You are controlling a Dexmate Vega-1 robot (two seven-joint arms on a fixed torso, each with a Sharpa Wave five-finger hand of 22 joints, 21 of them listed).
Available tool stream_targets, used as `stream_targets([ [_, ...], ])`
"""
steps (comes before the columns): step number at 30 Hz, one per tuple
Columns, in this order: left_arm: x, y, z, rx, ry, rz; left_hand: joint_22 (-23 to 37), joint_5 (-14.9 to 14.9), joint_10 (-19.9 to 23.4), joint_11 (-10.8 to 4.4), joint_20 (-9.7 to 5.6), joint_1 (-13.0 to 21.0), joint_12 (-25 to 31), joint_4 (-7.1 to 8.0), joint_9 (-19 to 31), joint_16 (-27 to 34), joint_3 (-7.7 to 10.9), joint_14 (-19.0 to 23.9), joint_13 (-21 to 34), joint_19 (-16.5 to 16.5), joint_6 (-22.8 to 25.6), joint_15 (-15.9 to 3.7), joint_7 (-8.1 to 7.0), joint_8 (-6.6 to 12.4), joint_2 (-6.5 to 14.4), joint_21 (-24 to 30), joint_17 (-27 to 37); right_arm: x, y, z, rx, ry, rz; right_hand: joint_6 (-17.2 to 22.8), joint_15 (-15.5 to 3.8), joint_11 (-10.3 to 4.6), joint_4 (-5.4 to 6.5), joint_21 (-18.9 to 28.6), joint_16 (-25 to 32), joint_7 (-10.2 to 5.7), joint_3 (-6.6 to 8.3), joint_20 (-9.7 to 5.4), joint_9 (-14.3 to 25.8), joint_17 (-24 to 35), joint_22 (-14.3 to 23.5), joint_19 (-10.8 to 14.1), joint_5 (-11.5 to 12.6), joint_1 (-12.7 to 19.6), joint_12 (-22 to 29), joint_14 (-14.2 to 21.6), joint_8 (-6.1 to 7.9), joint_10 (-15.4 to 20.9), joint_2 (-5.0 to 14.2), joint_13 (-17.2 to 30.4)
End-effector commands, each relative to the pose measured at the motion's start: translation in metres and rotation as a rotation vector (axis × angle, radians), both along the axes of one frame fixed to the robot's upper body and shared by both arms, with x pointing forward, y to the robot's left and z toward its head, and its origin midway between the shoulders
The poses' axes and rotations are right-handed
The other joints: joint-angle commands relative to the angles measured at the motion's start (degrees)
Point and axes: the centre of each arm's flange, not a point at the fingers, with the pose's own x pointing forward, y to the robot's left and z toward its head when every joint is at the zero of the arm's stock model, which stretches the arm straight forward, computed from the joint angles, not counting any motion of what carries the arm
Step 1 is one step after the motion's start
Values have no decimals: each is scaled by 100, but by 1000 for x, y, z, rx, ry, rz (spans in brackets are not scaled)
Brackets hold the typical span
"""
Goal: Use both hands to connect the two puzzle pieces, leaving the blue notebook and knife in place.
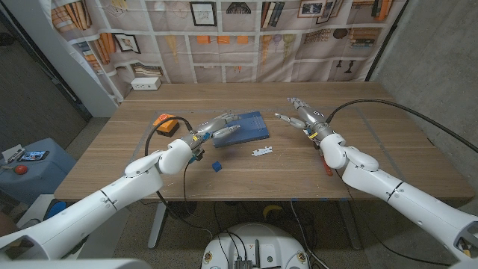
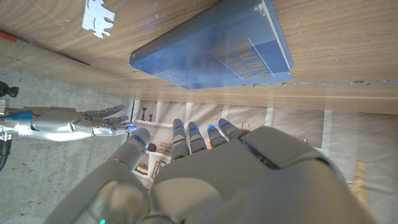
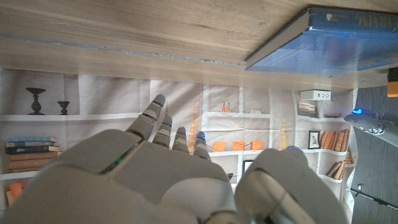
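White puzzle piece point(image 1: 262, 152) flat on table point(image 1: 373, 161), just in front of blue notebook point(image 1: 250, 127); small blue piece point(image 1: 216, 166) nearer the front edge. Left hand point(image 1: 216, 128) over notebook and right hand point(image 1: 302, 116) raised, both released, holding nothing. Probably light, thin, stiff, slippery: best pinched at the edges.

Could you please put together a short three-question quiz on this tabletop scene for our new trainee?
1. True or false: the left hand is gripping the white puzzle piece.
2. Which thing lies nearest the table's front edge? A) blue notebook B) blue puzzle piece C) orange object
3. Fill in: the red-handled knife lies beside the robot's ______ arm.

Key
1. False: the left hand hovers over the notebook's left part with fingers spread, and the white piece lies apart on the wood.
2. B.
3. Right; the right hand is raised with open fingers beyond it, holding nothing.
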Motion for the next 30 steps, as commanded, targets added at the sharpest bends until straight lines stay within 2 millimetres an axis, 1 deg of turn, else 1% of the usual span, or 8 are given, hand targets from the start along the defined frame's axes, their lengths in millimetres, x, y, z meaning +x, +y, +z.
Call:
stream_targets([
  [1,14,18,13,-136,-3,-39,17,-21,7,11,-97,85,19,-71,9,-16,23,25,8,36,3,-214,39,-1,471,7,5,4,-13,5,134,16,15,-27,-59,-13,44,10,34,-45,-19,-66,10,8,9,22,48,-14,46,-15,13,32,73,14],
  [5,17,24,15,-160,-3,-46,16,-27,4,16,-72,120,16,-128,8,-14,36,45,8,69,-1,-205,54,-9,474,5,6,2,-16,2,162,17,11,-37,-98,-50,70,8,33,-42,-25,-101,9,5,8,31,53,-47,47,-11,10,66,109,11],
  [8,19,30,16,-172,-14,-46,16,-38,2,20,-34,184,13,-234,8,-11,55,86,9,147,-148,-223,53,-66,480,6,7,2,-18,0,186,24,18,-46,-184,-100,97,10,33,-21,-35,-149,7,-3,5,57,59,-78,52,10,7,128,146,6],
  [16,28,49,17,-260,-12,-49,19,-40,-6,23,-18,226,8,-296,9,-6,67,127,9,223,-207,-213,70,-76,505,13,10,2,-23,-3,262,44,42,-68,-241,-139,128,6,36,23,-52,-211,4,-19,3,83,68,-115,46,52,2,189,188,-1],
  [18,29,51,18,-294,-12,-48,19,-40,-9,43,-16,233,7,-304,10,-6,69,131,9,235,-208,-210,78,-73,514,13,11,1,-24,-3,294,33,58,-49,-267,-148,137,7,37,27,-54,-224,3,-22,2,93,72,-125,43,63,10,201,205,-3],
  [21,33,55,17,-359,-7,-46,21,-40,-7,51,3,245,7,-316,10,-1,73,152,9,262,-206,-201,88,-68,531,16,13,0,-26,-2,315,36,66,23,-285,-163,157,5,47,40,-60,-244,1,-33,1,111,80,-146,70,114,37,325,244,-6],
  [27,34,61,18,-469,-27,-27,23,-40,19,66,24,265,16,-333,12,7,79,188,9,306,-189,-190,107,-56,555,19,17,-2,-36,3,375,61,111,41,-310,-166,166,0,45,23,-65,-247,0,-40,0,113,85,-155,64,125,42,345,263,-8],
  [30,35,64,18,-523,-31,-21,24,-41,26,70,39,275,18,-343,12,10,80,206,9,345,-173,-191,115,-48,561,26,19,-3,-37,4,400,69,123,69,-304,-153,172,-1,43,6,-68,-254,-1,-45,0,117,88,-161,59,134,51,358,278,-9],
])
